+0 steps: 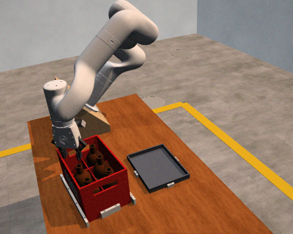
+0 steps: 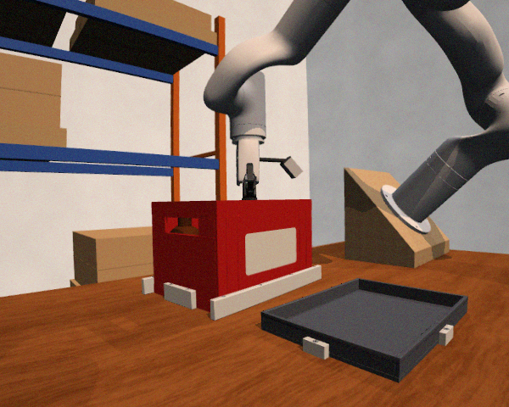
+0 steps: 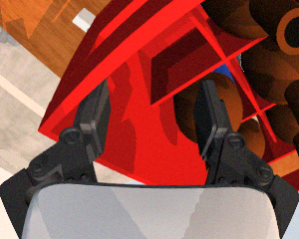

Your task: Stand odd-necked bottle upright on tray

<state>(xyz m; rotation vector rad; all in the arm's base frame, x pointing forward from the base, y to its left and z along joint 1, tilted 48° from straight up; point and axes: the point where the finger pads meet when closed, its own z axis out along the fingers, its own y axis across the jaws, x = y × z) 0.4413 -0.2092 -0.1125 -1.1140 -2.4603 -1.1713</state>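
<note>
The red crate stands level on the table. Several brown bottles stand in it, among them one at the back, one in the middle, one at the left and two nearer the front wall. My gripper is open and empty, pointing down with its fingertips at the crate's back left part. In the wrist view, a bottle is partly hidden behind the right finger. The dark tray is level and empty. Which neck differs cannot be told.
Pale stop blocks sit against the crate's base, and small blocks sit at the tray's edges. The crate's high walls and inner dividers surround the bottles. The wedge-shaped arm base stands behind the crate.
</note>
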